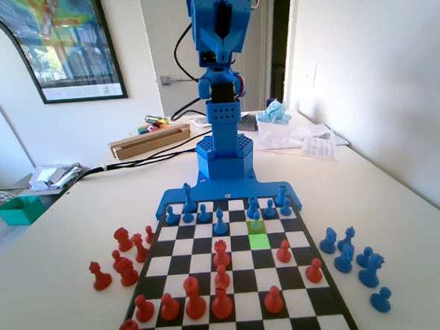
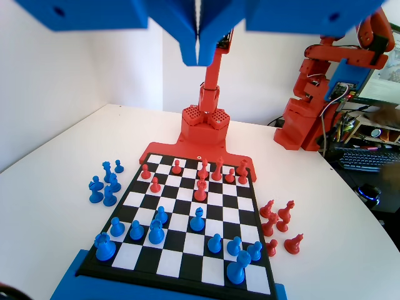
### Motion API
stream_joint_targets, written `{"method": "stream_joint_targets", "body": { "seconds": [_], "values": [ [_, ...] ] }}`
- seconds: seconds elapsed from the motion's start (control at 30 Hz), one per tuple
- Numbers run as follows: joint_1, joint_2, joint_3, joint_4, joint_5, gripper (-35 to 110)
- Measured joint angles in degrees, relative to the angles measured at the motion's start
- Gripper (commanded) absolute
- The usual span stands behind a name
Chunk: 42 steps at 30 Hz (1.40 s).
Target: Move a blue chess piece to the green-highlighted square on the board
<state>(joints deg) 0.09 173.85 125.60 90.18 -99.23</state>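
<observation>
- While the blue arm stands raised and folded at the far end of the fixed view, its gripper (image 2: 197,47) hangs at the top of the wrist view with the two jaws pressed together, only a thin seam between them, and nothing held.
- Below it lies the board (image 1: 318,297), a black-and-white chequered chessboard with a black border, flat on a pale table (image 1: 401,199).
- On the board, the green-highlighted square (image 1: 259,240) glows lime in the third row out from the arm's base, slightly right of centre in the fixed view. No piece stands on it.
- Directly behind it, one row nearer the arm, sits a duller yellow-olive square (image 1: 257,226) with the blue chess piece (image 1: 255,210), a small pawn, standing on it. I judge this to be the pawn meant to move, one square forward, toward the red side.
- Other blue pieces line the two rows nearest the arm, and one blue bishop (image 1: 220,223) stands further forward, left of the highlighted squares.
- Red pieces hold the near half of the board in the fixed view, and captured red and blue pieces stand off the board on either side.
- By my reading, the task has not begun: the pawn is untouched and the green square is empty. Reaching down, opening, gripping, lifting and placing all remain.
</observation>
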Motion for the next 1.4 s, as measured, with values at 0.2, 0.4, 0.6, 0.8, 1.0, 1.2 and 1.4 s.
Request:
{"method": "stream_joint_targets", "body": {
  "seconds": [0.2,0.4,0.6,0.8,1.0,1.2,1.4],
  "values": [
    [0.0,0.0,0.0,0.0,0.0,2],
    [0.0,0.0,0.0,0.0,0.0,2],
    [1.8,0.8,0.0,0.0,0.0,2],
    [1.9,1.1,0.0,0.0,0.0,1],
    [1.5,1.1,0.0,0.0,0.4,1],
    [1.2,-2.8,-2.3,1.3,5.4,1],
    [1.2,-13.2,-10.8,4.0,13.9,1]
  ]
}}
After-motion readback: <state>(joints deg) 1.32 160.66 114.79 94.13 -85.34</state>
